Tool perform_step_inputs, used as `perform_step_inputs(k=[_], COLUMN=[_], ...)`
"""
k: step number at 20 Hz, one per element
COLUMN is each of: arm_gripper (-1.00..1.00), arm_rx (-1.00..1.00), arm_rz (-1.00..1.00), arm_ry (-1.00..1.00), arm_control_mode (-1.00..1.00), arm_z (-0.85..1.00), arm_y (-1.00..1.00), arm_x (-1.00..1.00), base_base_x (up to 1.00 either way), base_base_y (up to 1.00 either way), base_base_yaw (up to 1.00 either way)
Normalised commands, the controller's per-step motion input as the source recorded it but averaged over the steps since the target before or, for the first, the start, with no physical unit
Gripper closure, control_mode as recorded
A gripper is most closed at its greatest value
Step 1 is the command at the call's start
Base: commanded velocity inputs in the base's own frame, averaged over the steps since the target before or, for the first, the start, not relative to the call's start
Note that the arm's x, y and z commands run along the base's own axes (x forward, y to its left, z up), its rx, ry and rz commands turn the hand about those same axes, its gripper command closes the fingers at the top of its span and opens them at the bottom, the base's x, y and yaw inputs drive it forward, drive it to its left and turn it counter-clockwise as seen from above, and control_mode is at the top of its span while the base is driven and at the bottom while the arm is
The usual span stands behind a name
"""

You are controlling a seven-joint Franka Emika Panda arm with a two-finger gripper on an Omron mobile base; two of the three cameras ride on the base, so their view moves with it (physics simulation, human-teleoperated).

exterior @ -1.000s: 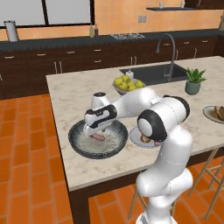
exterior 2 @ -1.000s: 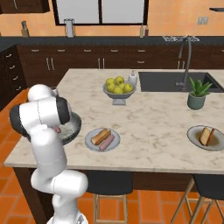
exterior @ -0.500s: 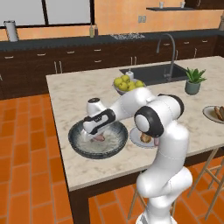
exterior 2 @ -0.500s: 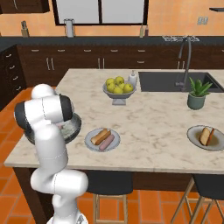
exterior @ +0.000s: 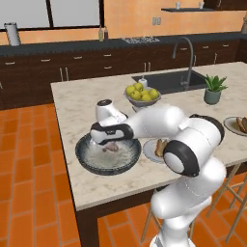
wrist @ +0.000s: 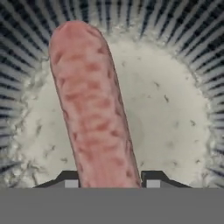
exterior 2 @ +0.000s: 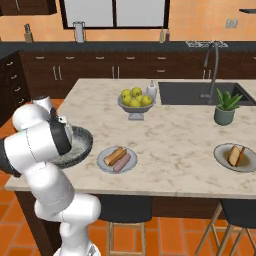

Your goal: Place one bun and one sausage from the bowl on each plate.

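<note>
While inside the bowl (wrist: 192, 52), end effector (wrist: 109, 181) clamps sausage (wrist: 92, 109).

Pink sausage (wrist: 94, 109) in ribbed bowl (wrist: 192, 48)

no readable text, labels or signs

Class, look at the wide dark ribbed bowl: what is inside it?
One sausage lies in the bowl, with the gripper closed on its end. The bowl's floor beneath the sausage is bare.
</note>
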Motion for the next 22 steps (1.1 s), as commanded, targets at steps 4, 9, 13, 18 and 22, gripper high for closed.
perform_step_inputs(k=[4,9,13,18,22], arm_gripper=[1.00,1.00,1.00,1.00,1.00], arm_rx=[0.04,0.09,0.06,0.00,0.00], arm_rz=[0.00,0.00,0.00,0.00,0.00], arm_ry=[-0.12,-0.05,-0.02,0.06,0.00], arm_control_mode=[-1.00,-1.00,-1.00,1.00,1.00], arm_z=[1.00,1.00,0.44,-0.05,0.00], arm_y=[-0.35,-0.46,-0.40,0.00,0.00], arm_x=[-0.60,-0.53,-0.32,0.00,0.00], base_base_x=[0.00,0.00,0.00,-0.47,-0.70], base_base_y=[0.00,0.00,0.00,-0.25,-0.84], base_base_yaw=[0.00,0.00,0.00,-0.10,-0.46])
